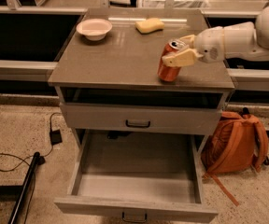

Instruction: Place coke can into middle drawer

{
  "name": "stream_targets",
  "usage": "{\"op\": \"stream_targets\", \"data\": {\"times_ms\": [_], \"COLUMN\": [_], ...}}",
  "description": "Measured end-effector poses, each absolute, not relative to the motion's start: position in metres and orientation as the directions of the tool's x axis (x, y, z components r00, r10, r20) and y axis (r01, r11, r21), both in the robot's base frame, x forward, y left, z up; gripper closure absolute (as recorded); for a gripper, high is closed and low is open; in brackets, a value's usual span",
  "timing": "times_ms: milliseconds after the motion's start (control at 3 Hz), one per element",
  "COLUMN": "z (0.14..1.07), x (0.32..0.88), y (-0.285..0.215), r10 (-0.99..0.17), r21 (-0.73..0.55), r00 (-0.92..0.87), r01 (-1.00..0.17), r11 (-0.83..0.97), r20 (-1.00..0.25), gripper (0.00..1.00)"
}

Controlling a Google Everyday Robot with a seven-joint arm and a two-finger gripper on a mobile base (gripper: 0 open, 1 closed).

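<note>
The coke can (pixel 167 72), red-orange with a silver top, is at the right front of the cabinet top (pixel 120 55), tilted to the right. My gripper (pixel 175 51) reaches in from the right and is shut on the can's upper part, with one cream finger (pixel 180 59) across its front. I cannot tell whether the can's base touches the top. The middle drawer (pixel 139 188) is pulled out wide open below, with a bare pale-grey floor and a small dark handle (pixel 134 216) on its front.
A pink-white bowl (pixel 94 28) and a yellow sponge (pixel 149 25) sit at the back of the cabinet top. A shut drawer front (pixel 139 119) lies between the top and the open drawer. An orange backpack (pixel 237 141) leans on the floor at right. Cables and a dark pole (pixel 24 188) lie at left.
</note>
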State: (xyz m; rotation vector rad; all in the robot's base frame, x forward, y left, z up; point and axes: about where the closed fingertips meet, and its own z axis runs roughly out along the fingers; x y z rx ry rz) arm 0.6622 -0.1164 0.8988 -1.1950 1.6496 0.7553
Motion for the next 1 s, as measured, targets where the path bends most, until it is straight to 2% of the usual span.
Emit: {"op": "stream_targets", "data": {"times_ms": [333,667,1000], "z": [0.916,0.91,0.905], "x": [0.596,0.534,0.529], "y": [-0.112,-0.104,-0.102], "r10": [-0.329,-0.366,-0.369], "r21": [-0.129,-0.159,-0.151], "r00": [0.065,0.125,0.121], "r01": [-0.976,-0.985,-0.987], "r11": [0.177,0.064,0.053], "r20": [-0.942,-0.922,-0.922], "gripper": [1.0,1.0,1.0]}}
